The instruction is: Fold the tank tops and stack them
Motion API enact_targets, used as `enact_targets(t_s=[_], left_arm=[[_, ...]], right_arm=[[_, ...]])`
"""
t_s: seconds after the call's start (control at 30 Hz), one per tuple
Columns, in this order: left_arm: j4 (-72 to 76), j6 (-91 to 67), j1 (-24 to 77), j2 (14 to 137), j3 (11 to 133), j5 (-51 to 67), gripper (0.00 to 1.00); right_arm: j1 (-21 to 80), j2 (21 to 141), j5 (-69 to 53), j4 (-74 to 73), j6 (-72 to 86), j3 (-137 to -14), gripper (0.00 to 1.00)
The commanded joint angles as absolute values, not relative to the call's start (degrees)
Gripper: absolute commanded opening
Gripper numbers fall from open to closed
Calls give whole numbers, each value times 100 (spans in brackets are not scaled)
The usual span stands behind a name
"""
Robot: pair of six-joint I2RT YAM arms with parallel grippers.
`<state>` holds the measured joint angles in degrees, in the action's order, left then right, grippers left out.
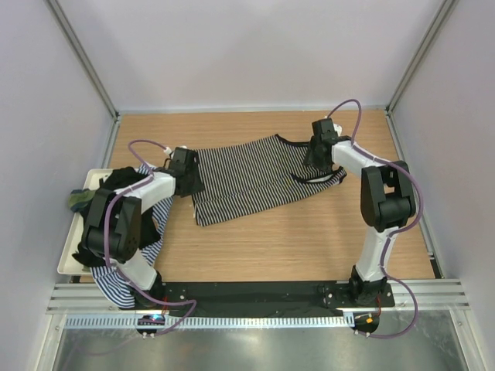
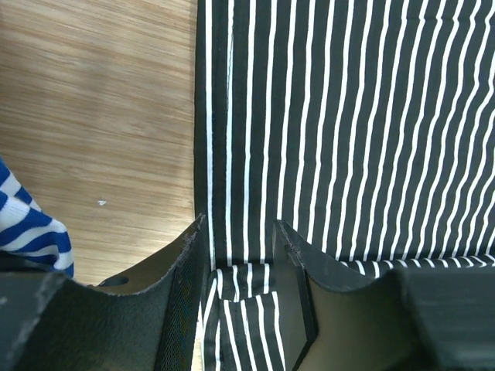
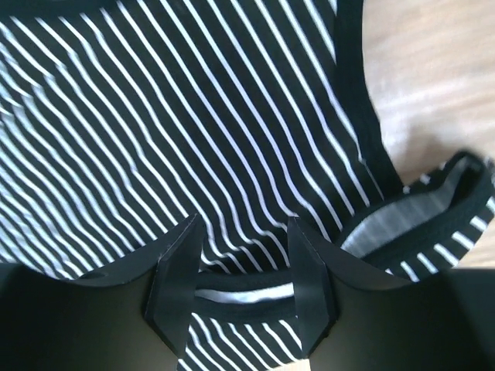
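Note:
The black-and-white striped tank top [image 1: 255, 178] lies spread flat on the wooden table, its hem to the left and its straps to the right. At the hem's left corner, my left gripper [image 1: 188, 182] is part open over a bunched fold of this cloth [image 2: 241, 282]. My right gripper [image 1: 317, 158] stands low over the strap end. In the right wrist view its fingers [image 3: 174, 286] stand apart, and the top's black edge band [image 3: 244, 294] lies flat between them, not pinched. A strap loop [image 3: 433, 209] lies just right of it.
At the left edge a white tray [image 1: 91, 179] holds a heap of other tops: black [image 1: 124, 179], green [image 1: 77, 199] and blue-and-white striped [image 1: 158, 220], the last spilling over the tray's rim. Metal frame posts and white walls bound the table.

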<state>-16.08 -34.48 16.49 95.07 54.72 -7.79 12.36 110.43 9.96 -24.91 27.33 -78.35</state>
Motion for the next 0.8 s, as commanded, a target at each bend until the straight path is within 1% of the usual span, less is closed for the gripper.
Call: enact_targets(t_s=[0.0, 0.13, 0.3, 0.4, 0.47, 0.5, 0.57, 0.67, 0.77], left_arm=[[-1494, -3559, 1705, 9133, 5502, -686, 41], [-1643, -3568, 1845, 8825, 5388, -843, 42], [-1714, -3542, 1855, 8833, 5309, -853, 42], [-1714, -3533, 1872, 8842, 5274, -826, 42], [-1731, -3525, 1889, 8798, 5247, -861, 42], [-1758, -3516, 1916, 8772, 5247, -922, 42], [-1898, -3454, 2074, 8702, 5291, -1300, 42], [-2021, -3472, 2162, 8613, 5352, -1380, 42], [-2004, -3524, 2162, 8631, 5449, -1327, 43]], right_arm=[[1362, 10820, 1133, -2461, 2716, -7656, 53], [1380, 10880, 1239, -2496, 2725, -7611, 54], [1371, 11329, 1784, -2978, 2847, -7884, 52], [1371, 11242, 2205, -3129, 3032, -7595, 52], [1345, 11058, 2363, -3138, 3128, -7323, 52], [1284, 10813, 2425, -3068, 3129, -6982, 52], [1170, 10574, 2321, -2937, 3155, -6463, 52], [1020, 9986, 2285, -2848, 3182, -6039, 52], [941, 9581, 2382, -2874, 3173, -5941, 56]])
